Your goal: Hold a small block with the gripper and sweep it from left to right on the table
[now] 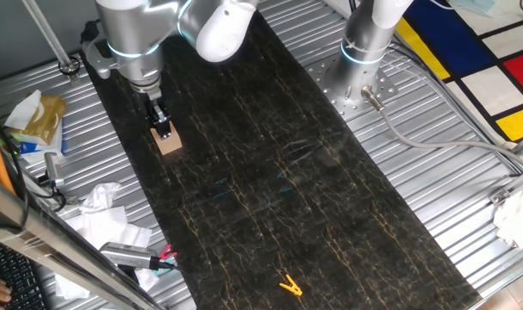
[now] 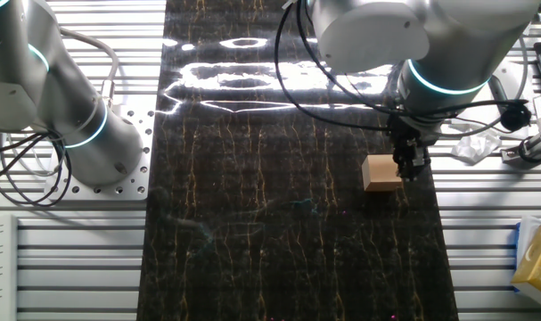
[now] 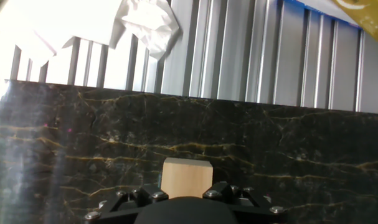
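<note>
Hovering over small block (image 1: 167, 143) (gripper (image 1: 163, 129) open)

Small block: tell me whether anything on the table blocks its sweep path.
Nothing visible does. The gripper is already at the small block near one edge of the table. The marble across from it is bare. The yellow clip lies far down the table's length, off that line.
</note>
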You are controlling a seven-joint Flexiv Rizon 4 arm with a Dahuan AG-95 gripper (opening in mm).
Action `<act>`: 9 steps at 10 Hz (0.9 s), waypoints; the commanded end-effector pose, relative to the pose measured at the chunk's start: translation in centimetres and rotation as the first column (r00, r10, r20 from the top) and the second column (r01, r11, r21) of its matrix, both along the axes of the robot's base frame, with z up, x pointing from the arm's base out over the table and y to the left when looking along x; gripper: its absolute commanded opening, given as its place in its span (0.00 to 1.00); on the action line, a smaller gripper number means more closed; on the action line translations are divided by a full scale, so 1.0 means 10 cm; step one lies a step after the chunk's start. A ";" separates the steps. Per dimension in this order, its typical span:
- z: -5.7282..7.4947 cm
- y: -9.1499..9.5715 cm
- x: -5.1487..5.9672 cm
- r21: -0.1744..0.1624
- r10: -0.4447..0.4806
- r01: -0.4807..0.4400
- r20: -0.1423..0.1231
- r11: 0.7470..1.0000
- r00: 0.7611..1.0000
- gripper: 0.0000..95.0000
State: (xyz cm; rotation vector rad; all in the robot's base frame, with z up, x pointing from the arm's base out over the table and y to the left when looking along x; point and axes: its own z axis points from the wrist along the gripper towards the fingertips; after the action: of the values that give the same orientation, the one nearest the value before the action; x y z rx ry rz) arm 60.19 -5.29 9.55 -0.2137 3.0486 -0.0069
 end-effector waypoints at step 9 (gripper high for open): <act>-0.11 0.01 -0.02 -0.004 -0.002 0.002 -0.004 1.000 1.000 0.60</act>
State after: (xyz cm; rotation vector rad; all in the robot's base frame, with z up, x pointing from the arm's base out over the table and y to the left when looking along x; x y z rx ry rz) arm 60.00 -5.21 8.44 -0.2121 3.0540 -0.0120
